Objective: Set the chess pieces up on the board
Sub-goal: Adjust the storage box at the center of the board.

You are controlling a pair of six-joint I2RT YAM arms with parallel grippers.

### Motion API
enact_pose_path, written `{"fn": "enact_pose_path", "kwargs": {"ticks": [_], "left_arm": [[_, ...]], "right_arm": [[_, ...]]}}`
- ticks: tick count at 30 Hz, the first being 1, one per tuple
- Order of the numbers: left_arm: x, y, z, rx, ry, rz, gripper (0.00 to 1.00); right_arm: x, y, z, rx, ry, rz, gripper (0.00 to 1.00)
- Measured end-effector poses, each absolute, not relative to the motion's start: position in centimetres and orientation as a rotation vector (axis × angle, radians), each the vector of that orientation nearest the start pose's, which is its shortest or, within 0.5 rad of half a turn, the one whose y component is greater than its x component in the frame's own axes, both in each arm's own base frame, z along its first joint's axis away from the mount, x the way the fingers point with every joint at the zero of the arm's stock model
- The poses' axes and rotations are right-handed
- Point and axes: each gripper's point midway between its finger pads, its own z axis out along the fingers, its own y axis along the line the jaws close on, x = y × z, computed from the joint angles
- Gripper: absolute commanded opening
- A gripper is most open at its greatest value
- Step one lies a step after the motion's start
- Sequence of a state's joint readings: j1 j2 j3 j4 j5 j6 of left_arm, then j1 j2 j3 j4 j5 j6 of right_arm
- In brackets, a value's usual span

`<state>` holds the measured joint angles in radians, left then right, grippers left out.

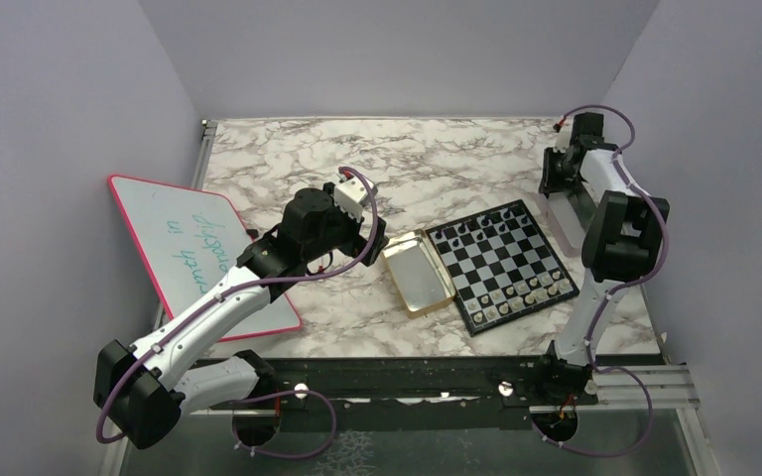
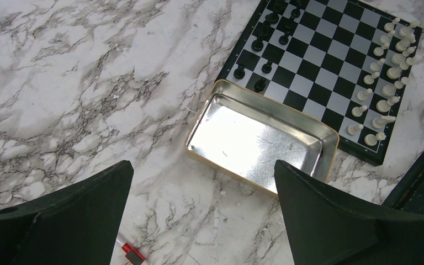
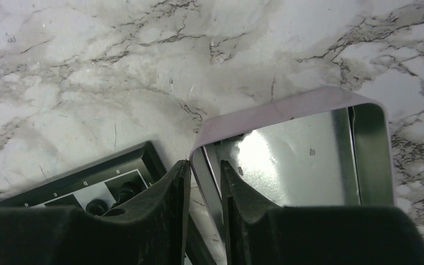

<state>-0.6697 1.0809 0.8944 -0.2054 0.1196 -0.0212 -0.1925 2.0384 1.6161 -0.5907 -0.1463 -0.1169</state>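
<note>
Checkered board (image 1: 501, 260), pieces (image 2: 389, 90) lining both ends; left gripper (image 2: 201, 171) spread wide; right gripper (image 3: 205, 165) narrow, hold unclear.

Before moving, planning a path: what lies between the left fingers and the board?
The gold tin, beside the board; the left wrist view shows it.

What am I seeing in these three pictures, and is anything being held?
Two robot arms are bolted to a marble table. One picture looks down from above; the other two come from a camera on each arm's wrist. On the table lie a small chessboard, black pieces at one end and white pieces at the other, an empty gold tin beside it, a whiteboard and a small red object. The left gripper is wide open, holding nothing. The right gripper straddles the wall of another shiny tin; whether it grips is unclear.
</note>
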Motion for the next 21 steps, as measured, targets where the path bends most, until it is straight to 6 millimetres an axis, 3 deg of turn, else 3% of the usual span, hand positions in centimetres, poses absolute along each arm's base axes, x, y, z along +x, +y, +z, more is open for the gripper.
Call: {"fn": "enact_pose_path", "kwargs": {"ticks": [11,21], "left_arm": [[27.1,-24.2,22.3,0.717,1.884,-0.563,0.99],[27.2,-24.3,21.7,0.722,1.899,-0.559,0.99]], "right_arm": [[49.9,-9.2,6.7,0.069,2.558,-0.065,0.2],[52.7,-12.2,7.2,0.232,2.455,-0.237,0.11]]}}
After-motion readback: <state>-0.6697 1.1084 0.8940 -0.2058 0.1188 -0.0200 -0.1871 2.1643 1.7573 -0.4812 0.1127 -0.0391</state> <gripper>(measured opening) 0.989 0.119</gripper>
